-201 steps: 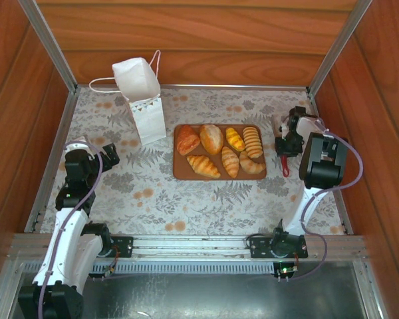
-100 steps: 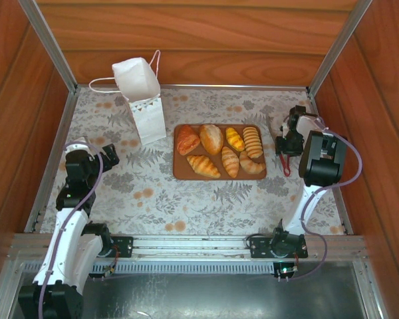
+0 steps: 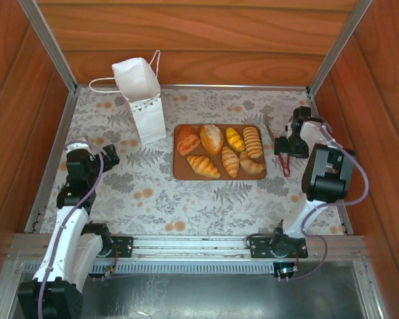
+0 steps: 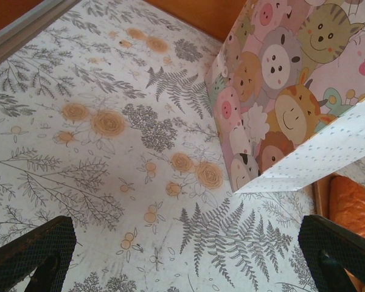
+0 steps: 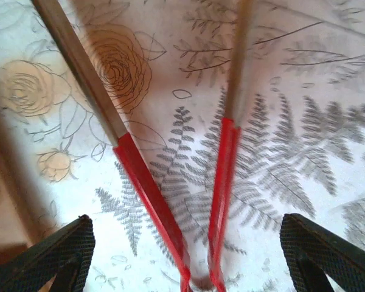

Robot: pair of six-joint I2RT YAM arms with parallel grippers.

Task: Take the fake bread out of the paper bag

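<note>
The fake bread [image 3: 219,151] lies on a flat brown tray [image 3: 181,174] in the middle of the table [image 3: 186,206], out of the paper bag [image 3: 141,100]. The bag stands up near the far left corner (one side has cartoon animals on it). The right gripper [image 3: 289,145] is near the far right corner, over a pair of tongs [image 5: 149,194] with red ends. Its fingers are wide apart, and the tongs lie on the table between them with a gap on each side. The left gripper [image 3: 110,154] is by the left edge, fingers wide apart, holding nothing.
</note>
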